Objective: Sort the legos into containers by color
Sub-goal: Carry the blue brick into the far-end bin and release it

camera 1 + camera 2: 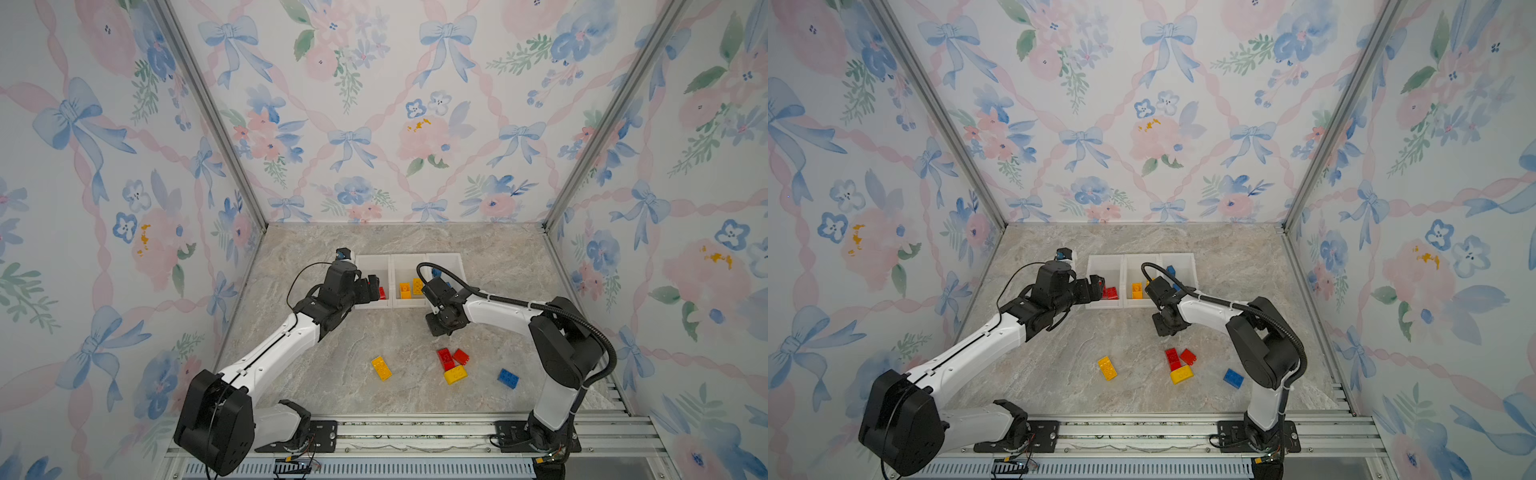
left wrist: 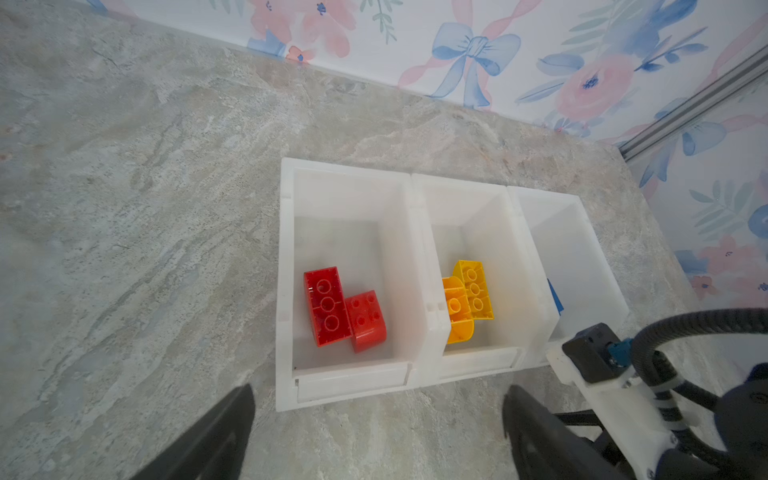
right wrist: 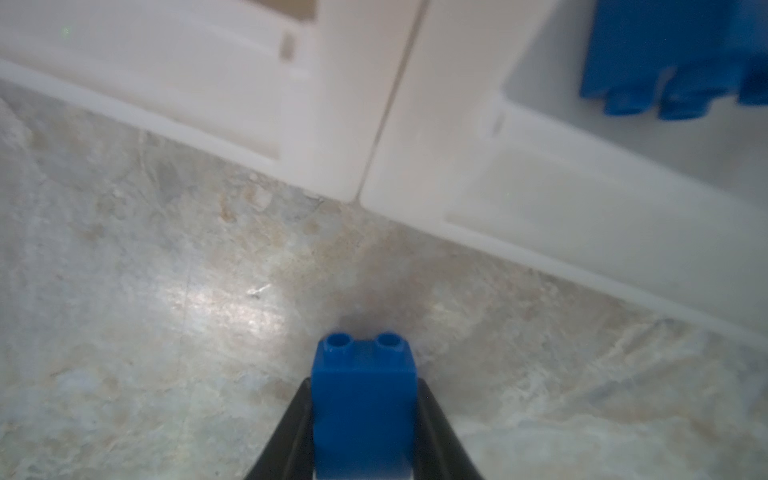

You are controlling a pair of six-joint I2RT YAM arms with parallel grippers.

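The blue brick (image 3: 363, 399) is small and glossy, with two round studs on its top face. It is clamped between the black fingers of the right gripper (image 3: 363, 384), low at the marbled counter (image 3: 166, 291). It sits just in front of the containers (image 3: 332, 124), at the seam between the middle and right bins.

Only the right wrist view shows this brick. In both top views the gripper body hides it.

The left wrist view looks into the bins:
- **Left bin:** two red bricks (image 2: 326, 307).
- **Middle bin:** two yellow bricks (image 2: 473, 291).
- **Right bin:** the edge of a blue one (image 2: 555, 297).

The left gripper (image 2: 379, 388) hangs by the left bin's front wall, jaws wide apart and empty.

Both top views show five loose bricks (image 1: 455, 375) toward the counter's front edge: a yellow one alone, two red and a yellow bunched together, and a blue one.
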